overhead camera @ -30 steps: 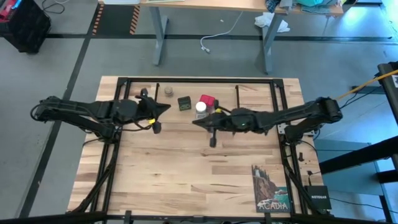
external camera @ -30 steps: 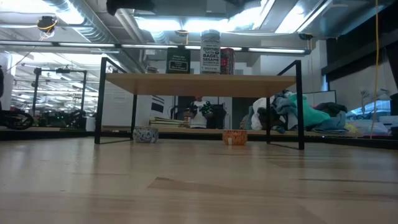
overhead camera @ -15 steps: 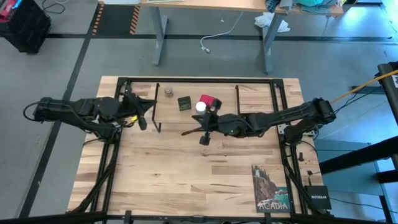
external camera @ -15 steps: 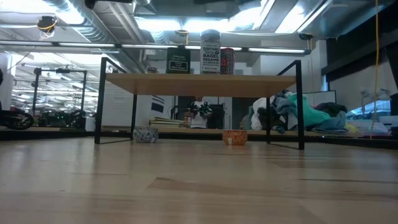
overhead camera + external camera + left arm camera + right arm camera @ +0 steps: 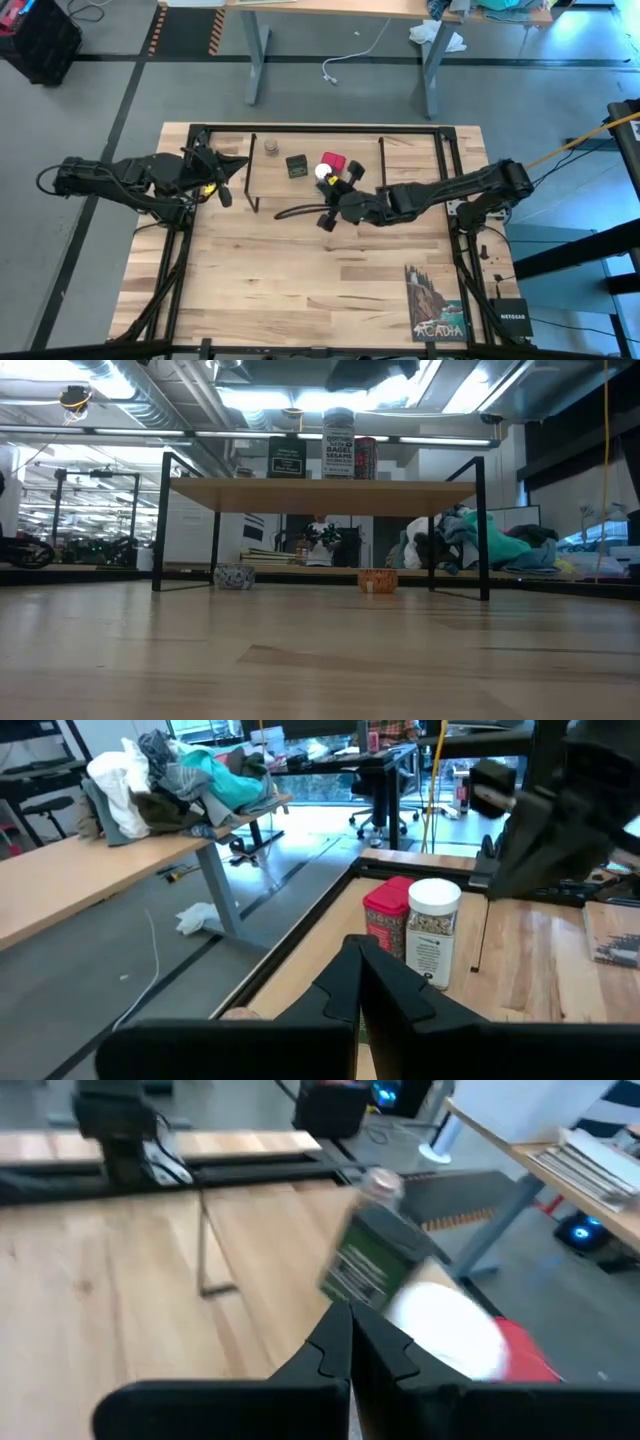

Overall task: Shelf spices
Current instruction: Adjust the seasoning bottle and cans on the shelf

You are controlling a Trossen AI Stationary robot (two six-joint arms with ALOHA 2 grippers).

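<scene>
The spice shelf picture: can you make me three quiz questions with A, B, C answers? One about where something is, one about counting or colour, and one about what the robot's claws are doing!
1. Where is the white-capped jar?
A. on the shelf
B. on the floor
C. in a gripper

2. What colour is the square tin next to that jar?
A. blue
B. yellow
C. red

3. How are the left gripper and the right gripper?
A. both shut, holding nothing
B. both wide open
C. each holding a tin

Answers: 1 A, the low view shows it standing on the plank. 2 C, it shows red from above. 3 A, both wrist views show fingers pressed together with nothing between.
</scene>
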